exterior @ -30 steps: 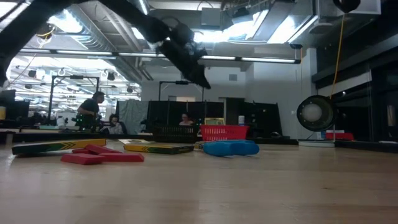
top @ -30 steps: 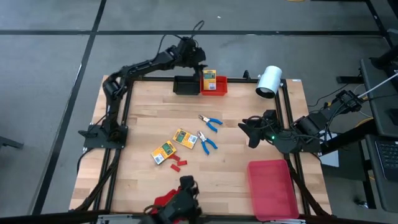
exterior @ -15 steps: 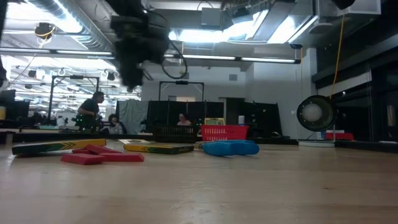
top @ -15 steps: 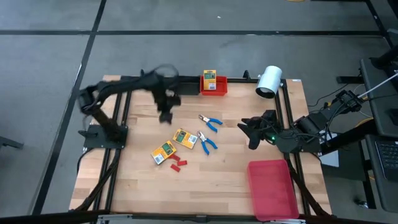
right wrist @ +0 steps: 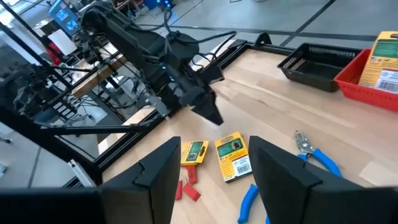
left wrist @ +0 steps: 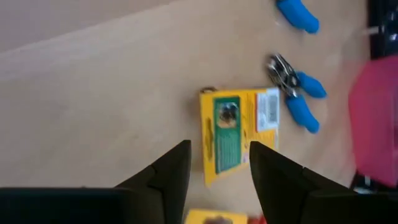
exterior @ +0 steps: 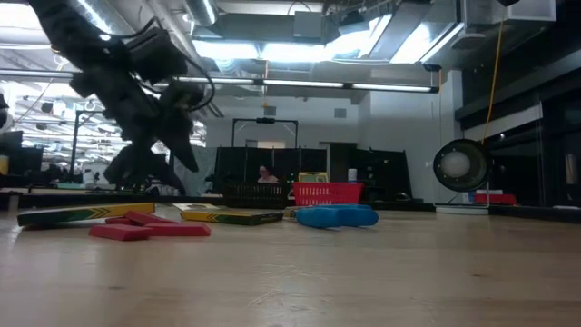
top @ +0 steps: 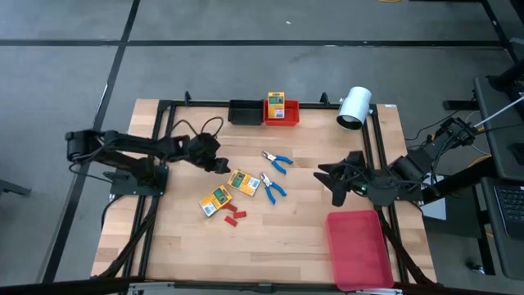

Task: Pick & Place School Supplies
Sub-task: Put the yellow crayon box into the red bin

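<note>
Yellow and green, the nearer printed box (top: 242, 182) lies flat on the counter (top: 311, 238) just beside the left gripper (top: 223, 166), a little farther out from that arm's base than the fingertips. In the left wrist view the same box (left wrist: 239, 133) shows straight ahead between the two dark fingers (left wrist: 171, 177), its long axis running roughly across the view, so the jaws as they stand would not straddle its short width. Those jaws stand open with nothing between them.

A second printed box (top: 215, 201) lies close by, nearer the counter's front edge, with the tiny red pieces (top: 232, 216) just beyond it. The two blue-handled tools (top: 273, 188) (top: 278, 161) lie toward the middle of the counter, between the two arms, one of them almost touching the first box's far side. A third printed box (top: 275, 104) stands in the red bin (top: 286, 116) at the back edge, next to the black bin (top: 243, 111).

The right gripper (top: 334, 179) waits over the counter's right side near the flat red tray (top: 359, 250), well apart from the boxes; its jaws are open and empty too, and its own wrist view looks across at the boxes (right wrist: 232, 155) from a distance.

The left arm is clearly the nearer one. From the low view its gripper (exterior: 172, 150) seems to hang above the counter rather than at box height, though that view is too dim there to be sure; a descent probably comes first.
</note>
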